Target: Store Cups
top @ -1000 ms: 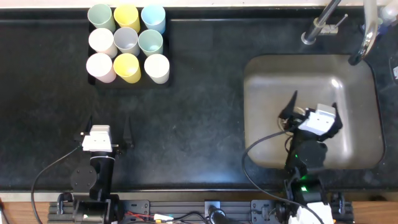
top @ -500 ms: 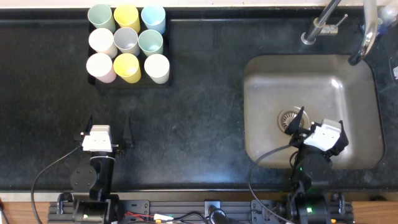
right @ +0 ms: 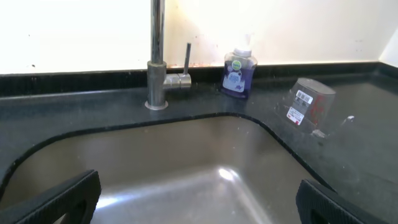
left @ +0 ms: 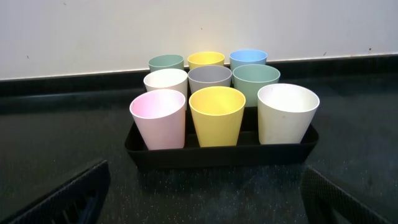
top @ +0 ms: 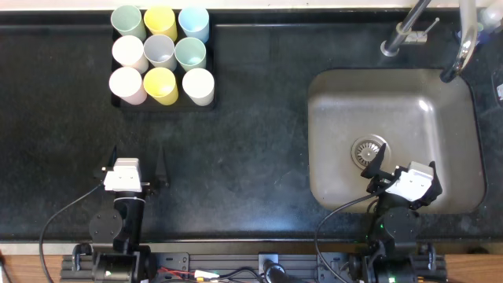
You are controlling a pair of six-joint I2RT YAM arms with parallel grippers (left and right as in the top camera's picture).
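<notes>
- Cups [top: 161,53]: nine, upright, three by three in the black tray [left: 221,155] at the back left of the bench [top: 251,141];
- left gripper [left: 205,199] spread wide, low over the bench, well apart from the tray;
- right gripper [right: 199,202] spread wide too, over the sink's [top: 440,102] near side, facing the faucet [right: 155,56]

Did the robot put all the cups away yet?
Looks finished, I think. Done: nine cups stand upright in the black tray, three rows of three. In hand: nothing; the left end effector and right end effector are both open and empty. Left: no loose cups on the counter or in the sink.
</notes>
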